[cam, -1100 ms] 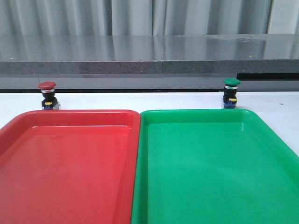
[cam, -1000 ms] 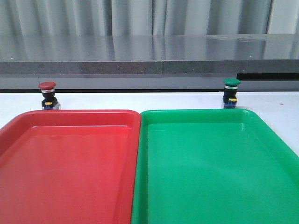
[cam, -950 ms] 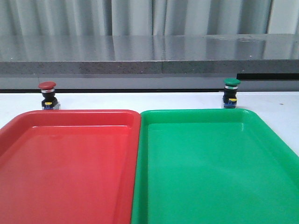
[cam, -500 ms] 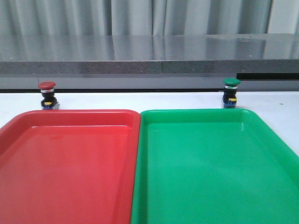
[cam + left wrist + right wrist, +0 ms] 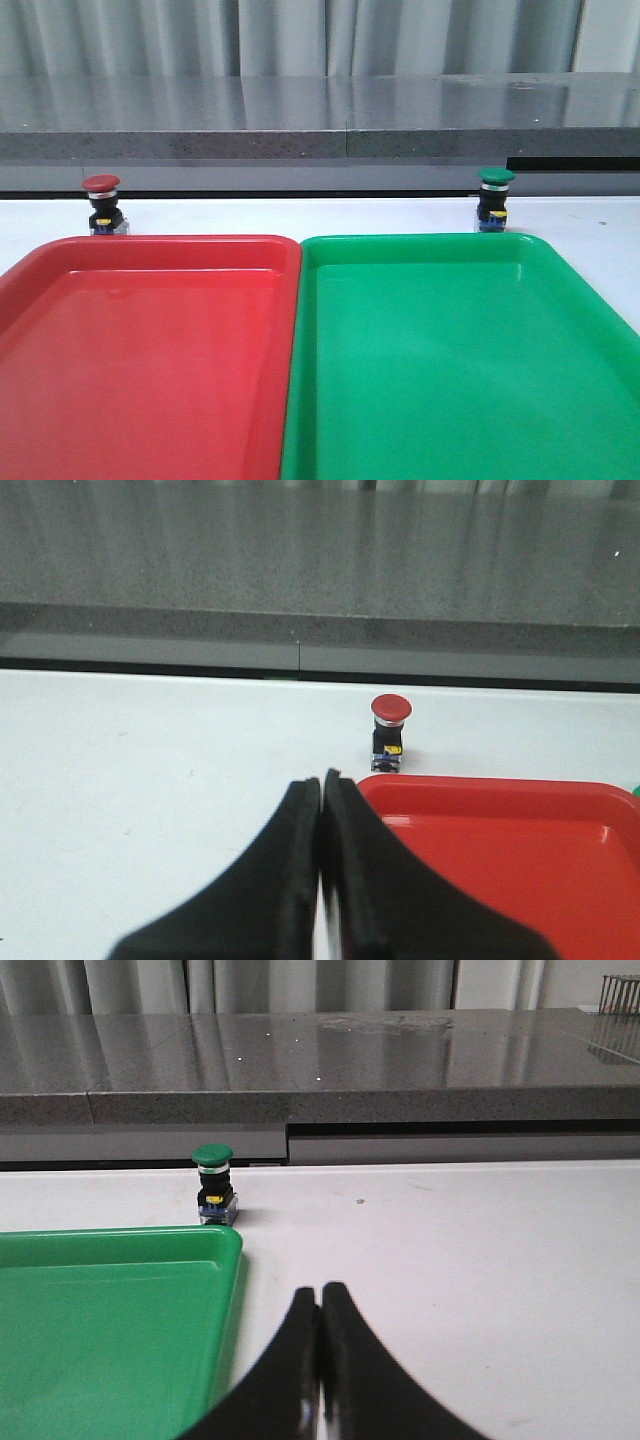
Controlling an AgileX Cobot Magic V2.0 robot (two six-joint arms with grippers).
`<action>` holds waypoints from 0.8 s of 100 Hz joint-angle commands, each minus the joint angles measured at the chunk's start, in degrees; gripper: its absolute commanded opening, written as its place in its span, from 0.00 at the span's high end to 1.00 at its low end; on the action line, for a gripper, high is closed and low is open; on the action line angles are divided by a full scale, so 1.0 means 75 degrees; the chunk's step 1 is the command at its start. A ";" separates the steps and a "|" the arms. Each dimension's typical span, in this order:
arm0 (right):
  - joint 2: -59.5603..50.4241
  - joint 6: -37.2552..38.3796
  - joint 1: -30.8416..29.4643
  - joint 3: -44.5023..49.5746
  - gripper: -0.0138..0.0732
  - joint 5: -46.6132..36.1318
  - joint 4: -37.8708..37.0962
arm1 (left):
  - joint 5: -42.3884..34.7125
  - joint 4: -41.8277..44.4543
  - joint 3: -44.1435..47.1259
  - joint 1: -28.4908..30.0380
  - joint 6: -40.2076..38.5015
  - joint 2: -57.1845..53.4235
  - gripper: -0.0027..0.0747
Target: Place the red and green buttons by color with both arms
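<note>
1. The red button point(image 5: 100, 205) stands upright on the white table point(image 5: 300, 215), just behind the far left corner of the red tray point(image 5: 150, 350).
2. The green button point(image 5: 494, 200) stands upright on the table too, just behind the far edge of the green tray point(image 5: 450, 360), near its right corner.
3. The two trays lie side by side, with their long edges touching; the red one is on the left and the green one on the right.
4. The left gripper point(image 5: 321, 780) is closed with nothing between its fingers; the tips press together. It is over the table beside the red tray, well apart from the red button.
5. The right gripper point(image 5: 320, 1292) is closed and empty too. It is over the bare table beside the green tray, apart from the green button.
6. No arm shows in the front view.
</note>
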 commanded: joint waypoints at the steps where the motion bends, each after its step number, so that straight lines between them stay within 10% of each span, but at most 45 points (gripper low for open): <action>1: -0.0069 -0.0048 -0.0056 -0.0128 0.92 -0.0617 -0.0098 | -0.0107 -0.0045 -0.1161 -0.0015 -0.0040 0.1151 0.99; 41: -0.0069 -0.0048 -0.0056 -0.0128 0.92 -0.0617 -0.0098 | -0.0109 -0.0045 -0.4393 -0.0235 0.0192 0.5204 0.94; 66: -0.0069 -0.0048 -0.0056 -0.0128 0.92 -0.0617 -0.0098 | -0.0503 -0.0076 -0.5354 -0.1149 0.0590 0.6718 0.17; 80: -0.0069 -0.0048 -0.0056 -0.0128 0.92 -0.0617 -0.0098 | -0.0346 -0.0166 -0.5878 -0.1242 0.0525 0.7541 0.11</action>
